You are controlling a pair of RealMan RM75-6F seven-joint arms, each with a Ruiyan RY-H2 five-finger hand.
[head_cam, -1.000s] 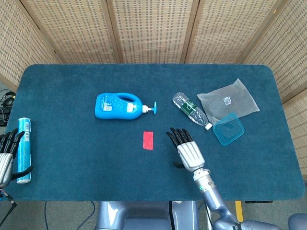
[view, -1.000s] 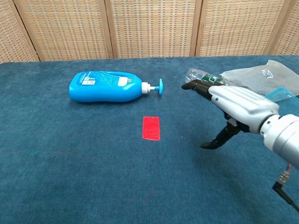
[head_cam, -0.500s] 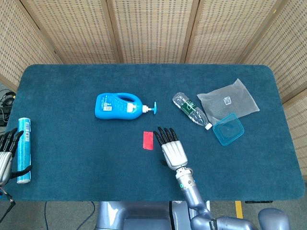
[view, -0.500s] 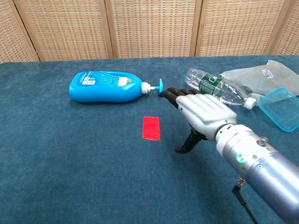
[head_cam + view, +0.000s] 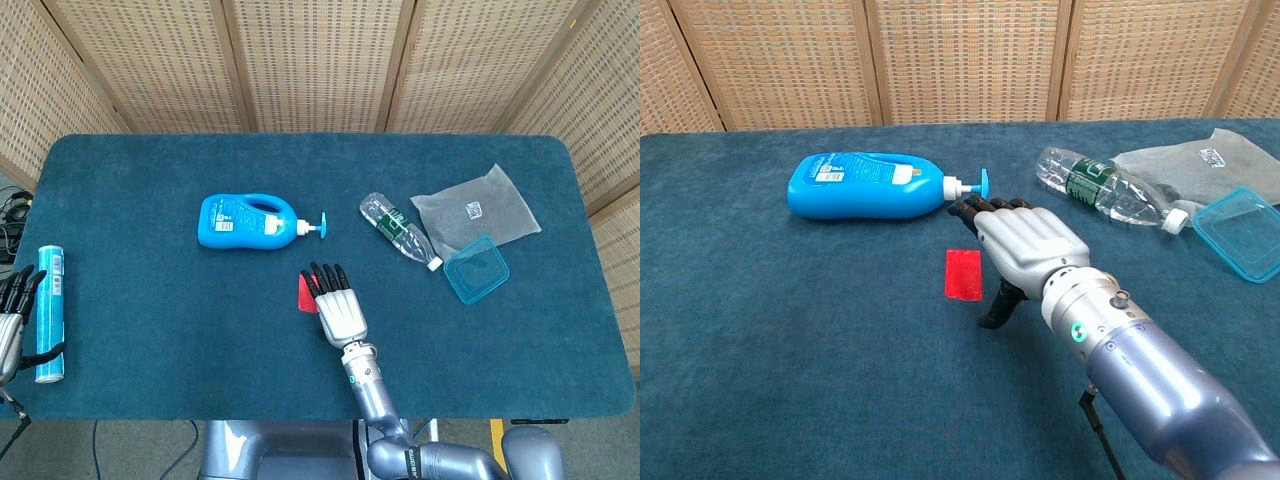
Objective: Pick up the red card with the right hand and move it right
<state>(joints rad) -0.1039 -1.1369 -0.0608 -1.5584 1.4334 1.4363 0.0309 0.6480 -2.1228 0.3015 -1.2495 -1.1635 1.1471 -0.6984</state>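
Red card [image 5: 963, 274] on blue table cloth [image 5: 150, 330], wicker screens [image 5: 310, 60] behind.

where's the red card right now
The red card lies flat near the table's middle, in front of the blue pump bottle; the right hand is just to its right and hides part of it in the head view.

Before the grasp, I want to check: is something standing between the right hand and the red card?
Nothing visible does. The right hand hovers just right of the red card, with only bare table cloth between them.
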